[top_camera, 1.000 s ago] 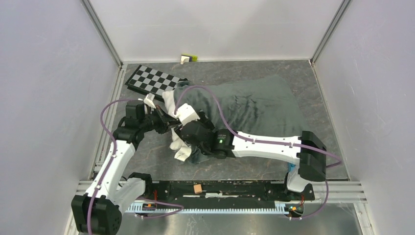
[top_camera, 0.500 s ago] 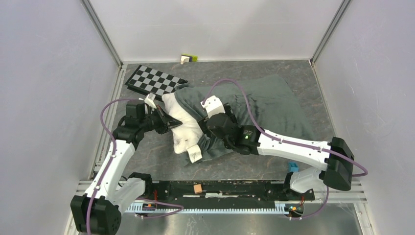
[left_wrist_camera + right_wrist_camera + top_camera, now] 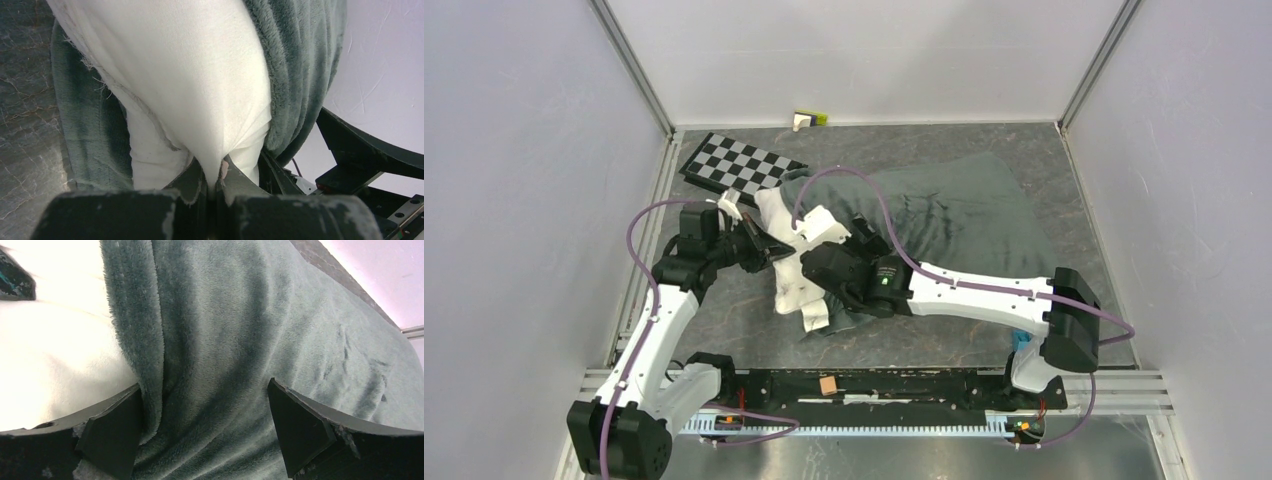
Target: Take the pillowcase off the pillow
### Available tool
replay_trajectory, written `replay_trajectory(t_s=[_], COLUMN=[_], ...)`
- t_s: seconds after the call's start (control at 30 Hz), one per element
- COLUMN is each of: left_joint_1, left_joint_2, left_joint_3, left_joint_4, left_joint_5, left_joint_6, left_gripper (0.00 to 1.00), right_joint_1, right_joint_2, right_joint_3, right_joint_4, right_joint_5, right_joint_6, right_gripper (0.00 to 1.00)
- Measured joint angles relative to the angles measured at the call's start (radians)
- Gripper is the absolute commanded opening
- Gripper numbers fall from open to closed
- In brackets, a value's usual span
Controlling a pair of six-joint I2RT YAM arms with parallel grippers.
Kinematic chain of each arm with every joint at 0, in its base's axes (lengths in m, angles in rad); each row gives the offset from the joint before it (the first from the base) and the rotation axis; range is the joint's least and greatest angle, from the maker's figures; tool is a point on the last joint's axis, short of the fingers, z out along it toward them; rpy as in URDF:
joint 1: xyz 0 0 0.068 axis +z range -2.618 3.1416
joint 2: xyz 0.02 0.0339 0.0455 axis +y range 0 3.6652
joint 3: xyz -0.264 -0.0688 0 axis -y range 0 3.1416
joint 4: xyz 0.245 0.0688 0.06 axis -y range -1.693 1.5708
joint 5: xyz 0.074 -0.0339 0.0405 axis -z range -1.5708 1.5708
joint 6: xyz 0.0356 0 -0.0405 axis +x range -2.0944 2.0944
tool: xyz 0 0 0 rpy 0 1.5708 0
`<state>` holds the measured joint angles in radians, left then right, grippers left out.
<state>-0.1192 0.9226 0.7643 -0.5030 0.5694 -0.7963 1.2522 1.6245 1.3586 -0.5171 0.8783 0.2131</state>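
Hidden: most of the pillow lay inside the pillowcase; only its left end showed, white and crumpled.
Pillowcase face: only plain dark grey plush showed in every view.
Obscured: the right pincer's fingertips sat under its own wrist in the top view; the near corner of the checkerboard was covered by cloth.
Location: the pillow and pillowcase lay mid-bench, with the opening toward the left.
Left arm: reached forward, elbow bent, wrist turned rightward.
Left pincer: closed tight on a pinch of white pillow fabric.
Right arm: stretched low and leftward across the bench.
Right pincer: spread wide, astride the rolled pillowcase edge beside the pillow, not clamped.
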Motion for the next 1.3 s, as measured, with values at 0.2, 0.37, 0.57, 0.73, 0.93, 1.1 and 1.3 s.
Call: replay_trajectory(t_s=[0.2, 0.37, 0.57, 0.73, 0.93, 1.1, 1.3], left_joint_1=[0.000, 0.000, -0.001, -0.002, -0.010, 0.005, 0.075], left_joint_2=[0.000, 0.000, -0.001, 0.001, 0.023, 0.047, 0.064], left_joint_3=[0.000, 0.000, 0.000, 0.001, 0.027, 0.050, 0.094], left_joint_4=[0.003, 0.004, -0.008, -0.013, -0.015, -0.022, -0.068], left_joint_5=[0.000, 0.001, -0.019, -0.030, -0.039, -0.023, 0.031], left_joint_6=[0.000, 0.000, 0.002, 0.002, 0.009, 0.027, 0.056], left_gripper=[0.02, 0.02, 0.02, 0.02, 0.02, 0.02, 0.02], right_joint_1=[0.030, 0.073, 0.068, 0.014, -0.086, -0.232, -0.332], right_joint_2=[0.029, 0.188, 0.279, 0.200, -0.018, -0.183, -0.278], right_joint_3=[0.051, 0.283, 0.351, 0.205, -0.035, -0.211, -0.291], right_joint_4=[-0.021, -0.109, -0.256, -0.272, -0.193, -0.145, -0.106], right_joint_5=[0.026, 0.118, 0.255, 0.292, 0.258, 0.224, 0.177], right_joint_6=[-0.042, -0.065, 0.019, 0.129, 0.232, 0.239, 0.241], right_gripper=[0.96, 0.96, 0.95, 0.95, 0.94, 0.94, 0.98])
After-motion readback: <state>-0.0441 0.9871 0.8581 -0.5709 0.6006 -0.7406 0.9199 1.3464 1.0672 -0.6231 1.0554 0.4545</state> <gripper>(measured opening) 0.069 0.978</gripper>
